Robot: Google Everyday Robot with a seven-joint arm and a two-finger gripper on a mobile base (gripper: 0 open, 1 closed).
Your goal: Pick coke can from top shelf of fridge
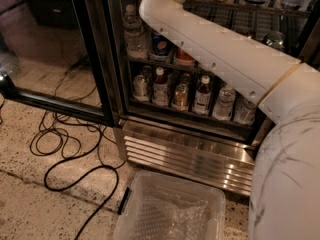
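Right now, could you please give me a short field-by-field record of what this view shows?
gripper: out of view, past the top edge
arm: reaches up across the fridge's open front
fridge: door swung open to the left
lower rack: row of bottles
floor: clear plastic bin before the fridge, black cables to the left
coke can: not identifiable
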